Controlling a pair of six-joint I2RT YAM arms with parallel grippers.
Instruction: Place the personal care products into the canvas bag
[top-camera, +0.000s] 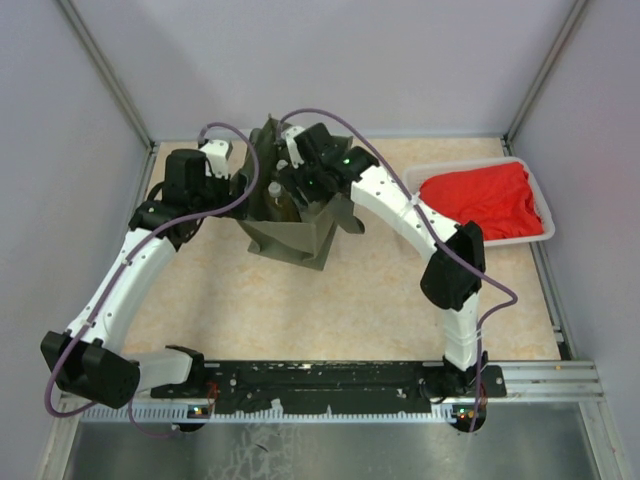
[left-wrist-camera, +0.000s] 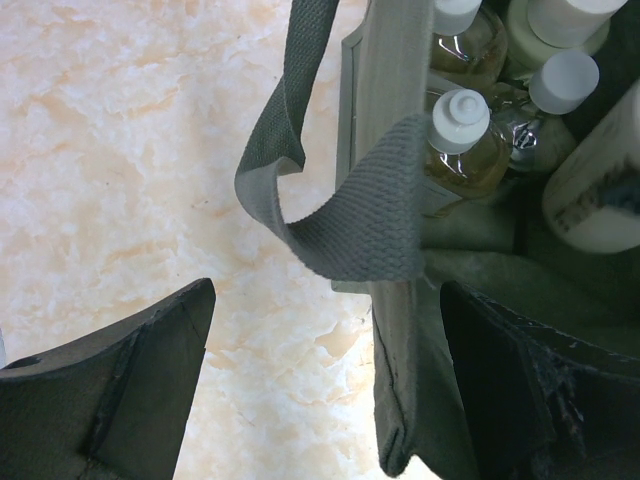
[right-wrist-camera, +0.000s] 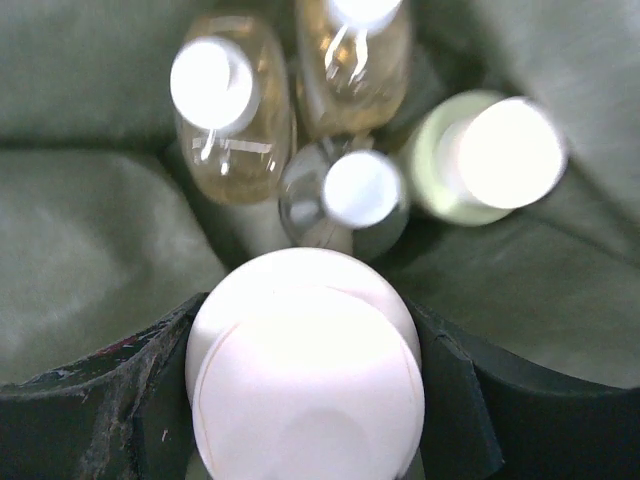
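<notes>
The olive canvas bag (top-camera: 300, 238) stands open at the back middle of the table. My left gripper (top-camera: 238, 178) is open and straddles the bag's left wall (left-wrist-camera: 400, 340), one finger outside and one inside, below a hanging handle (left-wrist-camera: 370, 215). Inside the bag stand two amber bottles (right-wrist-camera: 225, 110) (right-wrist-camera: 355, 50), a silvery bottle (right-wrist-camera: 345, 195) and a pale bottle (right-wrist-camera: 490, 155). My right gripper (right-wrist-camera: 305, 385) is down in the bag, shut on a large white-capped bottle (right-wrist-camera: 305, 360). That bottle's pale beige side shows in the left wrist view (left-wrist-camera: 600, 190).
A white tray (top-camera: 537, 185) holding a red cloth (top-camera: 485, 200) sits at the back right. Grey enclosure walls close off the left, right and back. A black rail (top-camera: 330, 380) runs along the front edge.
</notes>
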